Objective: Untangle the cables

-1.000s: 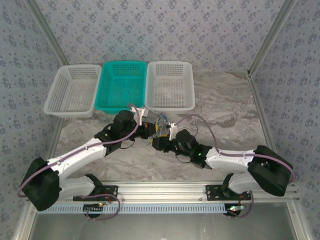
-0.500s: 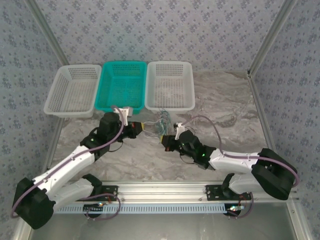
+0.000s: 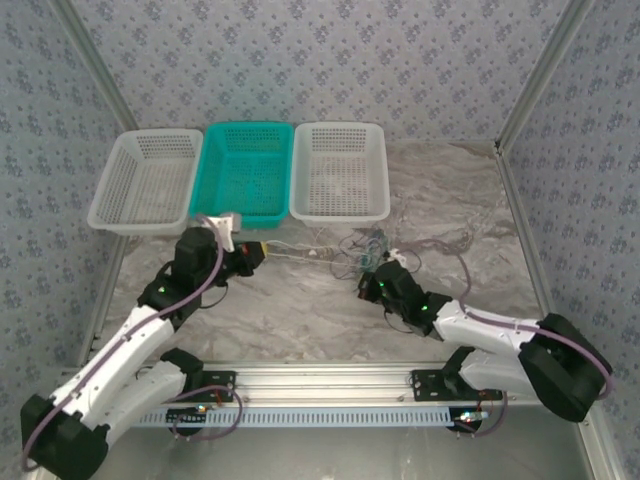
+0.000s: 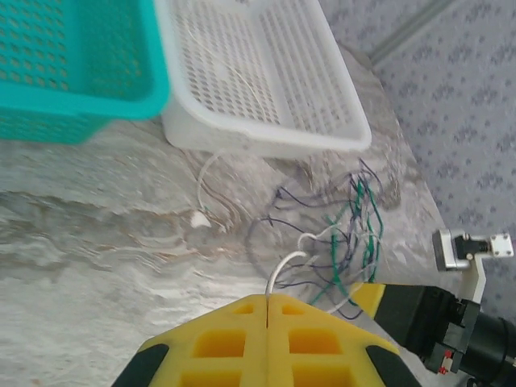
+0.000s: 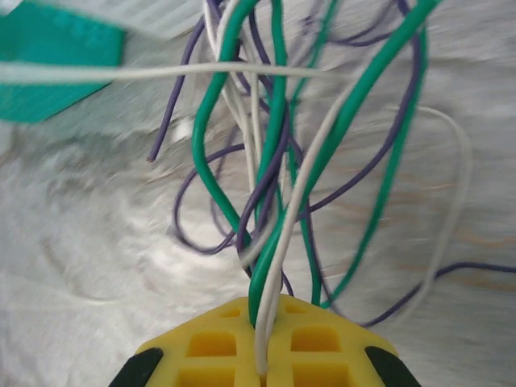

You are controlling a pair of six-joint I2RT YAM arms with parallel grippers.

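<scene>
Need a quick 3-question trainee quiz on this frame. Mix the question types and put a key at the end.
1. True or false: the left gripper is shut on a white cable.
2. Which cables run into the closed right gripper?
A. green and white
B. purple only
C. red and yellow
3. Short answer: what colour is the middle basket in the row at the far side of the table?

Key: 1 true; 2 A; 3 teal.
</scene>
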